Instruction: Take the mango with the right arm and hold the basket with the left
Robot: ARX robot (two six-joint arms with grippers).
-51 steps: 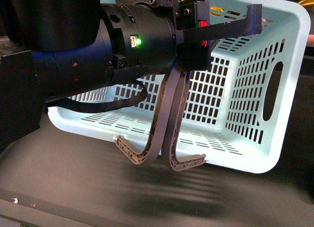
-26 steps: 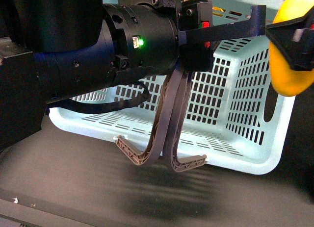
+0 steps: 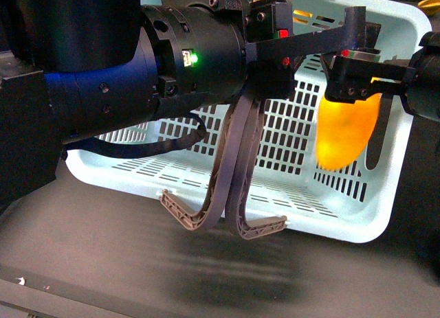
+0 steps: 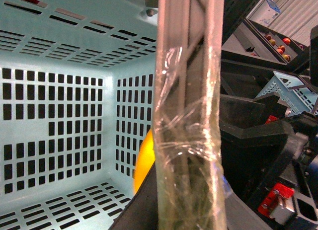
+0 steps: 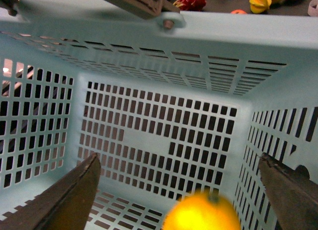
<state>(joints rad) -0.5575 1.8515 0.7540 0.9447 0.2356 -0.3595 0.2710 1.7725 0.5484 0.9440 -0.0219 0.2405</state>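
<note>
Dark tabletop [image 3: 137,263] nearest. Left claw [image 3: 225,225] on the bulky black arm: curved ribbed grey-brown fingers hang close together, tips flared, before the near rim of the light blue-green slotted plastic basket [image 3: 337,225]. I cannot tell whether it grips. Inside, by the right-hand wall, the smooth oval yellow-orange mango [image 3: 347,129], long axis near upright, just under the right claw [image 5: 179,158] and centred between its fingers — these spread wide, touching nothing. Mango probably loose — right arm much the nearer

Dark matte tabletop [image 3: 124,263], dim light — pale slatted wall [image 4: 298,14], blue crate [image 4: 285,86] behind.
</note>
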